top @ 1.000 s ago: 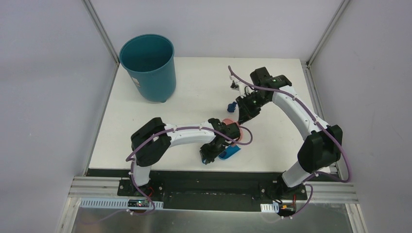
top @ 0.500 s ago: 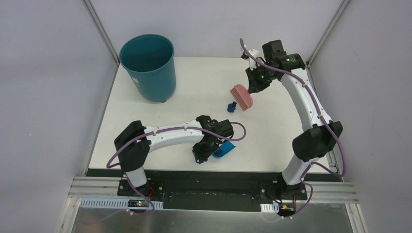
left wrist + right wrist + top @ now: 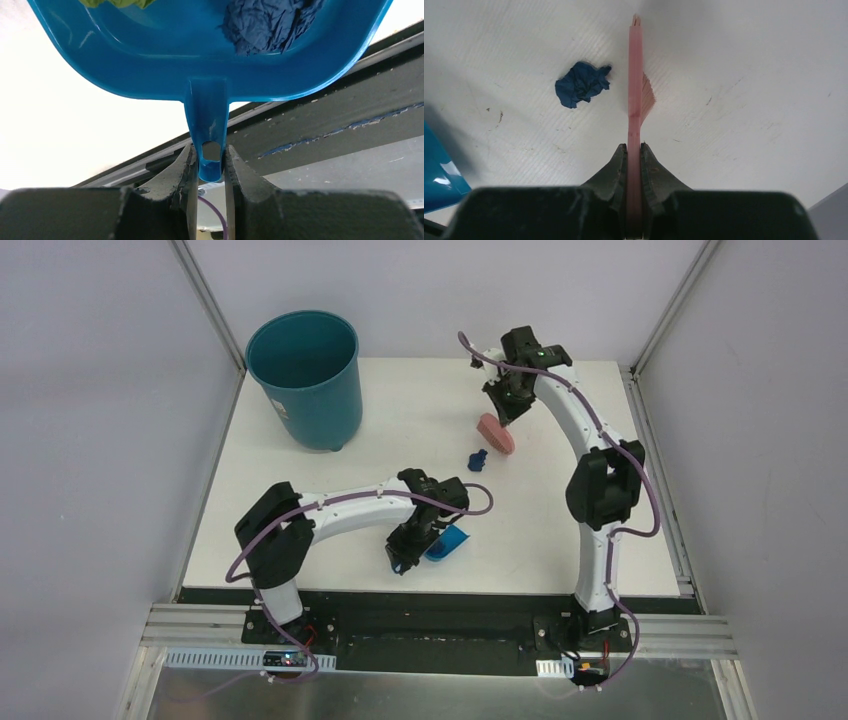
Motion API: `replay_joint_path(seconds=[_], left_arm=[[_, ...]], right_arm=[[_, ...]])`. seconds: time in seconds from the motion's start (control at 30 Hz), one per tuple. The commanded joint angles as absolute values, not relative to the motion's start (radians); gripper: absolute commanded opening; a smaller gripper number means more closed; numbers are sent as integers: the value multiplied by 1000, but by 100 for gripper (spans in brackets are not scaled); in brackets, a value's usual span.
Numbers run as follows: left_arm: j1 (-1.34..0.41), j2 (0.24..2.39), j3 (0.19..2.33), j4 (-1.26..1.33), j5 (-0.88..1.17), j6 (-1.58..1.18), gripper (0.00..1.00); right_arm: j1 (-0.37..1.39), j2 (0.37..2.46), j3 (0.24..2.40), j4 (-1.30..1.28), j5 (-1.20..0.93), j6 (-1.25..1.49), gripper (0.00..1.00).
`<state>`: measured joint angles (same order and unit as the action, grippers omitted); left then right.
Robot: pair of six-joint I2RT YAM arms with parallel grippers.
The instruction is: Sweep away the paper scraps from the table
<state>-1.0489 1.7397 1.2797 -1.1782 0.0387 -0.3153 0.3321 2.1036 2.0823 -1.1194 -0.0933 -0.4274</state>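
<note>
One dark blue paper scrap (image 3: 476,460) lies on the white table (image 3: 400,430), just left of the pink brush (image 3: 496,433); it also shows in the right wrist view (image 3: 580,84). My right gripper (image 3: 507,405) is shut on the pink brush's handle (image 3: 634,150), with the bristles pointing away from the scrap. My left gripper (image 3: 402,558) is shut on the handle (image 3: 208,150) of the blue dustpan (image 3: 446,543) near the table's front edge. The dustpan (image 3: 200,45) holds a dark blue wad (image 3: 267,22) and an olive-green wad (image 3: 117,3).
A teal round bin (image 3: 307,375) stands at the back left corner of the table. A black strip (image 3: 430,595) runs along the table's near edge. Grey walls and metal posts close in the sides and back.
My right gripper has carried the brush from beside the dustpan to the far side and holds it above the table near the blue scrap. My left gripper and dustpan shifted slightly left.
</note>
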Motion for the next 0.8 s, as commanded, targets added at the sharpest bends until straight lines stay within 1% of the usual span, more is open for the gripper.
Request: replay_joint_path(seconds=[0.0, 0.13, 0.23, 0.4, 0.47, 0.6, 0.77], left_arm=[[-1011, 1776, 1288, -1131, 90, -302, 0], [-1001, 1815, 1310, -1132, 98, -273, 0], [-992, 1857, 1327, -1134, 104, -249, 0], [-989, 1906, 1357, -1134, 104, -230, 0], [-991, 1912, 1363, -1134, 94, -229, 0], [-989, 1904, 1360, -1131, 88, -234, 0], [-989, 1872, 1327, -1097, 79, -241, 0]], right_arm=[[410, 2054, 2038, -1132, -122, -470, 0], [471, 1981, 1892, -1166, -166, -476, 0], [498, 1909, 1809, -1183, -261, -429, 0], [511, 1860, 1767, -1253, -463, -374, 0], [511, 1849, 1767, -1294, -509, -380, 0], [509, 1817, 1766, -1339, -515, -396, 0], [499, 1785, 1760, -1317, -478, -405, 0]])
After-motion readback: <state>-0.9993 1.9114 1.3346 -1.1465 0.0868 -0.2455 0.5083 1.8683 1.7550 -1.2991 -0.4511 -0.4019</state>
